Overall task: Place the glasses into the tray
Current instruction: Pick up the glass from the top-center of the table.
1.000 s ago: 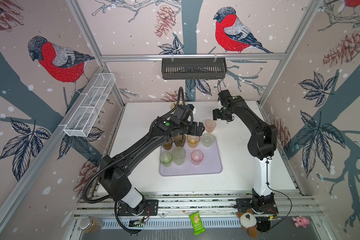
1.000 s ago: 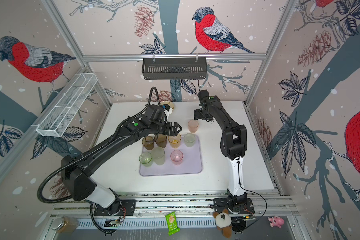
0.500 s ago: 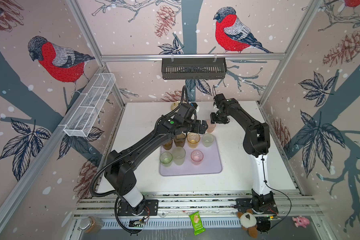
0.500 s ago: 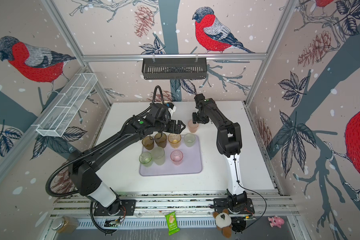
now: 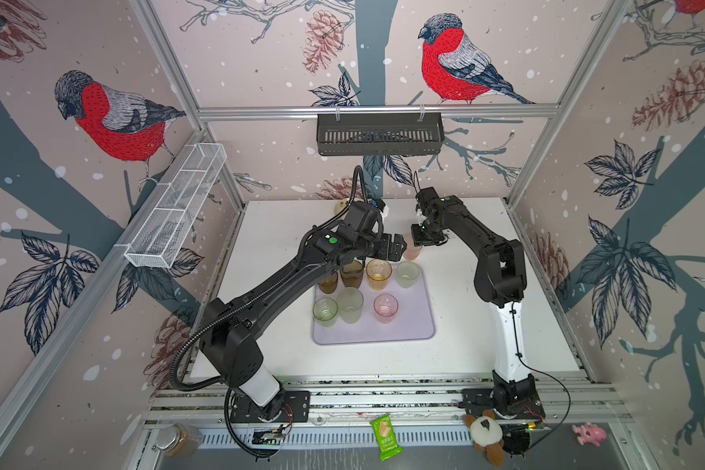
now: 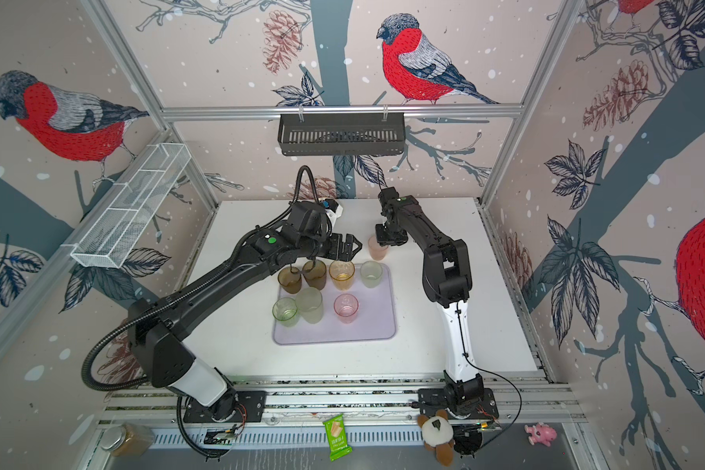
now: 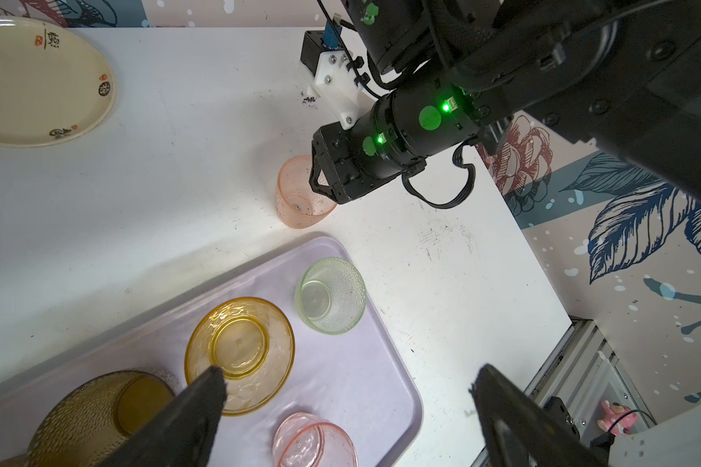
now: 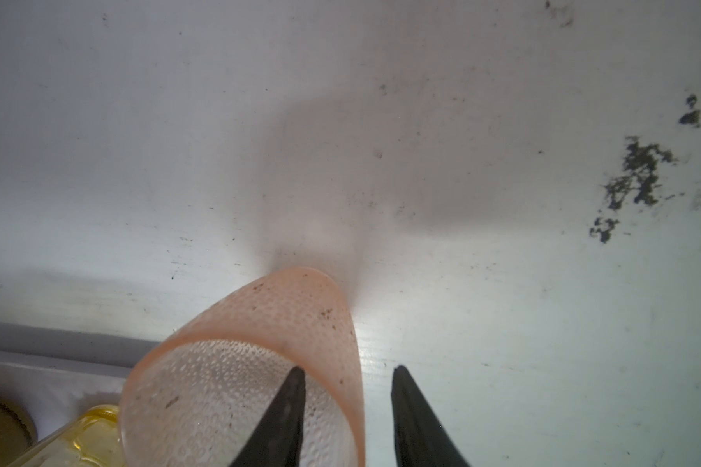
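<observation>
The right gripper stands narrow but not pinched: 1 finger dips inside the peach glass, 1 stays outside, just clear of the wall. That glass stands upright on the table, just beyond the far edge of the tray. The left gripper hangs wide and empty over the tray, farther off.

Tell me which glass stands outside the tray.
The peach glass, on the white table just beyond the far edge of the tray, with the right end effector straddling its wall. The other seven all stand inside it.
</observation>
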`<state>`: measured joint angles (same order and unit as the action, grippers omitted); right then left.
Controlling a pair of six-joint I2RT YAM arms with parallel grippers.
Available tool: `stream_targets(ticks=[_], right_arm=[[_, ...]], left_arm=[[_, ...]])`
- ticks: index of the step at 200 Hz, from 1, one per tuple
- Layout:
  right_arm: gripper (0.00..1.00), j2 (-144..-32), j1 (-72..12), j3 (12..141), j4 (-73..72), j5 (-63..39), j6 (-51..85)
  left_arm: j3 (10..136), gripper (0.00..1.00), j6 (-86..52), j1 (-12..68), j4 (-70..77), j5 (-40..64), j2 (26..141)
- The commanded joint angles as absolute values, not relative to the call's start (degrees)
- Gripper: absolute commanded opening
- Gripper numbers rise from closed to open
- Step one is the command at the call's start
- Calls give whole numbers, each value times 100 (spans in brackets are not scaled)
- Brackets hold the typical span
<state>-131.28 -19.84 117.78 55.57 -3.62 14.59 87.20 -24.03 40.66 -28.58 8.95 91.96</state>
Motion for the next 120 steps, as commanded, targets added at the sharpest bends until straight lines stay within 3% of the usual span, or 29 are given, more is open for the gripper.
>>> stream_targets(ticks=[1,120], right_arm=[[34,-13148,-2011,11777,5506,-263,1405],[20,-13105,-2043,11716,5439,-176,1411]], left_arm=[[8731,96,-2341,4078,-2760,853,9149],[8703,96,-2334,4069,-2789,773,9105]])
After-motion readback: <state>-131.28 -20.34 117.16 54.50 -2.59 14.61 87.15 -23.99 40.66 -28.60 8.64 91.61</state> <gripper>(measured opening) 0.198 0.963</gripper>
